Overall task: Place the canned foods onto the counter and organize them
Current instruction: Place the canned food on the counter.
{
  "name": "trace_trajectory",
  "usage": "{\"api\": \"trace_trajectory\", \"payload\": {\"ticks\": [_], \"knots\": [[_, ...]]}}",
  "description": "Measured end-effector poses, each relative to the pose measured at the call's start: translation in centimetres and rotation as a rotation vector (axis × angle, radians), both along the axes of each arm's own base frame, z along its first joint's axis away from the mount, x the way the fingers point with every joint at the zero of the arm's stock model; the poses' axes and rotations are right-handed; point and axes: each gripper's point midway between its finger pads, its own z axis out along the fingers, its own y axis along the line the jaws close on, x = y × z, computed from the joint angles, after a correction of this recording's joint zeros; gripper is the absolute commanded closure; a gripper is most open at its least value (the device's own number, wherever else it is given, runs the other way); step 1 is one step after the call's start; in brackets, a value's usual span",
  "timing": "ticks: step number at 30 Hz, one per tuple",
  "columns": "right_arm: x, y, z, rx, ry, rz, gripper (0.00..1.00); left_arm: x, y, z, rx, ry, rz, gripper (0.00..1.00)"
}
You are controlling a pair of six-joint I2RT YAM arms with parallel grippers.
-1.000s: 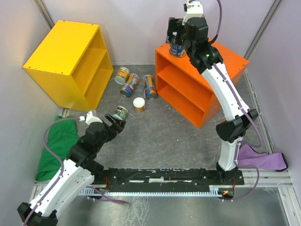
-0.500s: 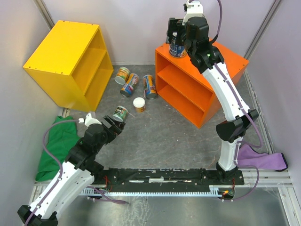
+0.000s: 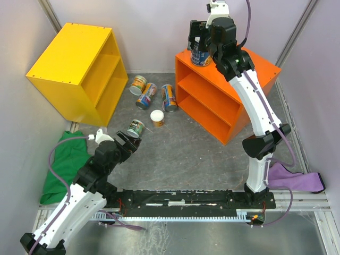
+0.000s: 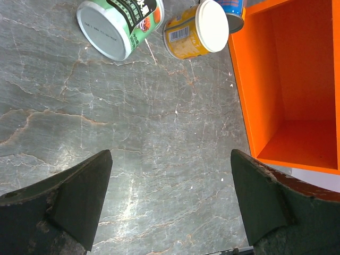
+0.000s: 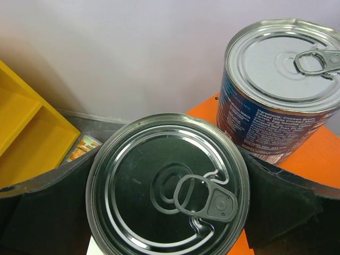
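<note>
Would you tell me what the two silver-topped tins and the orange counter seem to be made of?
The near tin and far tin look like metal: shiny lids with stamped rings and pull tabs. The counter looks smooth, glossy orange, painted metal or coated board; unclear which.

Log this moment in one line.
left gripper open, empty | right gripper open around tin | second tin on counter | five cans off counter

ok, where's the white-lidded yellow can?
Top view: white-lidded yellow can stands on the floor left of the orange cabinet, right of the tipped green-labelled can.
</note>
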Motion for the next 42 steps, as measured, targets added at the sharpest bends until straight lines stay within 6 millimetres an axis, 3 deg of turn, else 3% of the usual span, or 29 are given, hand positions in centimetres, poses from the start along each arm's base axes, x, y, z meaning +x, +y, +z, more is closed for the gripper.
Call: {"api": "trace_trajectory", "payload": {"ticks": [29, 37, 42], "knots": [[0.2, 0.0, 0.1, -0.029, -0.007, -0.004, 0.01, 0.1, -0.1, -1.8, 0.034, 0.063, -0.001, 0.02], [0.8, -0.3, 1.3, -0.063, -0.077, -0.022, 0.01, 0.4, -0.3, -1.9, 0.037, 0.068, -0.002, 0.02], [0.7, -0.5, 0.8, -0.104, -0.084, -0.033, 0.01, 0.6, -0.4, -2.0, 0.038, 0.069, -0.002, 0.02]]}}
